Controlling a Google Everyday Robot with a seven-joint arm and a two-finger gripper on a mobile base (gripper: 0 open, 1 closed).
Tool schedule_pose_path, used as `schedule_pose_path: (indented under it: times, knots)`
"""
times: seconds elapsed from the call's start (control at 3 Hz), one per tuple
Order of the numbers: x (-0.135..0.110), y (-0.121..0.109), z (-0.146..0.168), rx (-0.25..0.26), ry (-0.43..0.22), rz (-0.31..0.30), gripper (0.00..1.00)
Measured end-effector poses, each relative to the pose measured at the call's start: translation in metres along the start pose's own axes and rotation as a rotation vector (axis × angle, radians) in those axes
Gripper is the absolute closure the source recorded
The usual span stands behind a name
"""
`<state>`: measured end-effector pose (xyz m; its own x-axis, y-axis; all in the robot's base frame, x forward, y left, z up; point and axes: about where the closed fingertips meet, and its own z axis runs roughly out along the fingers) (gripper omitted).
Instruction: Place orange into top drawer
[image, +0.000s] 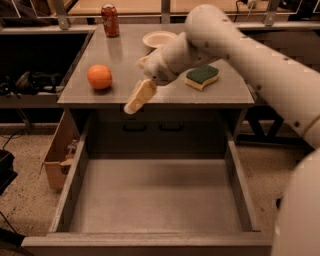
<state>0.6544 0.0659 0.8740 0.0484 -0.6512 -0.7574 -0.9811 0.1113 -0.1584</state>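
Note:
The orange (99, 77) sits on the left part of the grey cabinet top (120, 55). The top drawer (73, 186) is pulled fully out below, and nothing shows inside it. My gripper (135, 84) hangs over the front edge of the cabinet top, just right of the orange and apart from it. It is open and holds nothing. One cream finger (140, 96) points down and left over the drawer. The white arm reaches in from the right.
A red soda can (110, 20) and a white bowl (159, 38) stand at the back of the top. A green and yellow sponge (201, 76) lies on the right. A recessed panel with two dark handles (152, 125) sits behind the drawer. A cardboard box (56, 160) stands left of the cabinet.

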Motion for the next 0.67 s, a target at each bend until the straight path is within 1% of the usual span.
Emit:
schedule_pose_path:
  times: [0.33,0.67]
  knots:
    - [-0.021,-0.025,0.049,0.016,-0.013,0.040,0.00]
    - [-0.042,-0.047,0.072,0.042,-0.039,0.060,0.00]
